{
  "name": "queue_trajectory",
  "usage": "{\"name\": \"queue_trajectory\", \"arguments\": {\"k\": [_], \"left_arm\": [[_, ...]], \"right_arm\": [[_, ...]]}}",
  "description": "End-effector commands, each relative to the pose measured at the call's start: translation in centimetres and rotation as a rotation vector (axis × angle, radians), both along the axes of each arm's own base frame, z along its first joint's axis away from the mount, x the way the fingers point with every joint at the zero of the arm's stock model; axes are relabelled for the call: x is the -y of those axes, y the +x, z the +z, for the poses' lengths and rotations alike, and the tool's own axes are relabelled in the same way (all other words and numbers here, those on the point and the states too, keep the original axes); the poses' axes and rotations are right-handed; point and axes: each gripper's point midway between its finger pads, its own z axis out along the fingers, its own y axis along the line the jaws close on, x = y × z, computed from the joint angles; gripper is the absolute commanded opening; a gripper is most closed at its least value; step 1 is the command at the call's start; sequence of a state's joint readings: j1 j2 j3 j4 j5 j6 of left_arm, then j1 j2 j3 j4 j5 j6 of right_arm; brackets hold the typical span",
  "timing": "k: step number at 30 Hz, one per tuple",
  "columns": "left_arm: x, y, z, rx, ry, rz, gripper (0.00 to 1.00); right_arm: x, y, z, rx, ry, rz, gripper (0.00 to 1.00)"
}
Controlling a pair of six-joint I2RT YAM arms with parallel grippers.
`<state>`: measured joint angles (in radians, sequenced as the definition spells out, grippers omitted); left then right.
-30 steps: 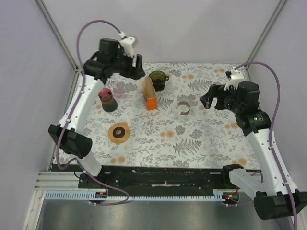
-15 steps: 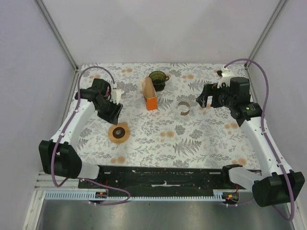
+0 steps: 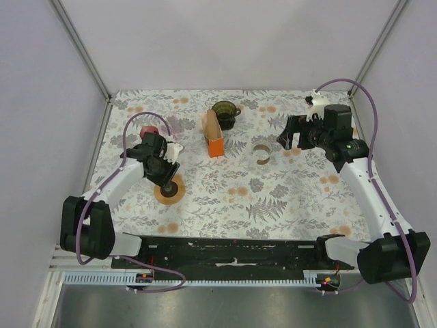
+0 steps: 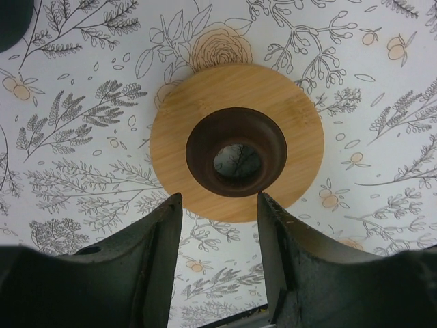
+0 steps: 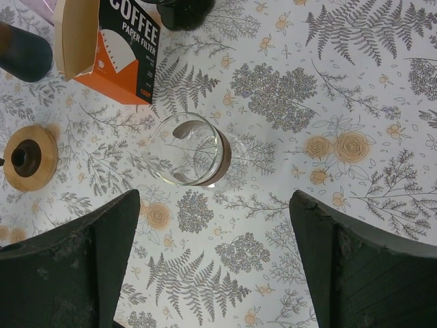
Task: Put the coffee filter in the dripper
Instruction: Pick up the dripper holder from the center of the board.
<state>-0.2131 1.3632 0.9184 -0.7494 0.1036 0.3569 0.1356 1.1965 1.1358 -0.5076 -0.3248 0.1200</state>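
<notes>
An orange coffee filter box (image 3: 214, 135) stands open at the back middle, with filters showing in its top; it also shows in the right wrist view (image 5: 116, 48). Behind it sits a dark green dripper (image 3: 224, 113) with a handle. A glass ring with a brown band (image 3: 262, 153) stands right of the box and in the right wrist view (image 5: 194, 152). My left gripper (image 3: 166, 178) is open and empty, low over a wooden disc with a dark collar (image 4: 235, 140). My right gripper (image 3: 290, 139) is open and empty, above the cloth right of the glass ring.
A dark cup with a red top (image 3: 146, 131) stands at the left, just behind my left wrist. The wooden disc (image 3: 169, 190) lies front left. The floral cloth (image 3: 273, 198) ends at grey walls at the back and sides and a black rail in front.
My left arm has swung down from high up at the back, past the dark cup, to just over the wooden disc. My right gripper has shifted slightly back, staying open.
</notes>
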Motion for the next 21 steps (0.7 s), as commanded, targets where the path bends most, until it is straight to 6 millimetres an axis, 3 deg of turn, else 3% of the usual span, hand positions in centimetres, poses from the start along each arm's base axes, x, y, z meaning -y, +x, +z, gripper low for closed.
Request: {"name": "queue_trajectory", "arguments": {"k": [1, 17, 18, 21], "left_arm": [[-0.1, 2.8, -1.0, 0.099, 0.040, -0.026, 0.54], [-0.5, 2.0, -5.4, 0.052, 0.089, -0.093, 0.49], [-0.4, 2.1, -5.6, 0.057, 0.089, -0.094, 0.47], [0.0, 1.9, -6.0, 0.044, 0.081, -0.107, 0.23]], "right_arm": [[0.0, 0.4, 2.6, 0.079, 0.016, -0.018, 0.97], [0.3, 0.1, 3.2, 0.078, 0.021, -0.040, 0.97], [0.2, 0.0, 3.2, 0.078, 0.021, -0.039, 0.97], [0.2, -0.2, 3.2, 0.072, 0.027, -0.038, 0.97]]}}
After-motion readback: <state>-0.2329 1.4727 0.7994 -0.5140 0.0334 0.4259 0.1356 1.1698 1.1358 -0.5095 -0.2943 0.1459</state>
